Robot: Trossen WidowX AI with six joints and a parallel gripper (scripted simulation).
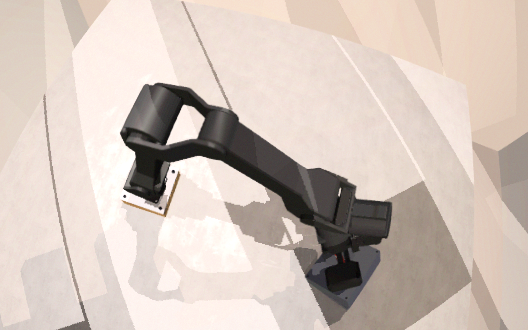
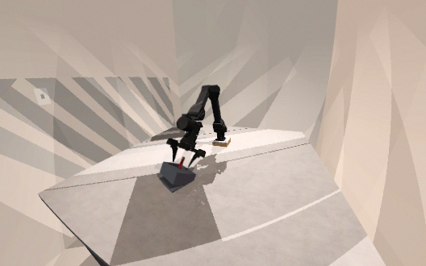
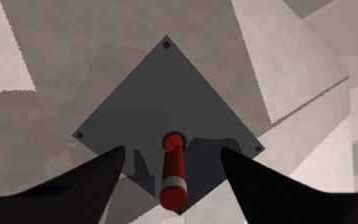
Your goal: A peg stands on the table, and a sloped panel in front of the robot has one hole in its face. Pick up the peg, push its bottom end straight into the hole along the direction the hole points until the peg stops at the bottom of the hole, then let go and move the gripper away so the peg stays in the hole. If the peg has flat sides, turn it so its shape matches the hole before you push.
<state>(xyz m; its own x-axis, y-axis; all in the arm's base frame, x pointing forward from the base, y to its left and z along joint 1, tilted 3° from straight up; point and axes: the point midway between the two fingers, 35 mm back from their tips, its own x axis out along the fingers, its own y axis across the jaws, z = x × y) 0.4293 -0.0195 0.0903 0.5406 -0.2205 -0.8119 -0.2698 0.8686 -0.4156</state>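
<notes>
The sloped grey panel point(image 1: 367, 267) point(image 2: 173, 175) point(image 3: 135, 95) stands under the arm's wrist. A round red peg point(image 2: 181, 163) point(image 3: 173, 165) with a pale band near its top stands in the panel's hole point(image 3: 174, 133). Its upper part sticks out along the hole's direction; how deep its bottom end sits is hidden. My gripper point(image 2: 181, 164) point(image 3: 174, 151) is open, with one finger on each side of the peg and a gap to it on both sides. In the top view the arm hides the fingers and most of the peg.
The arm's base stands on a white plate with a golden-brown edge point(image 1: 172, 195) point(image 2: 221, 143), away from the panel. The arm point(image 1: 266, 165) point(image 2: 201, 105) reaches over the table between them. No other loose object is seen on the table.
</notes>
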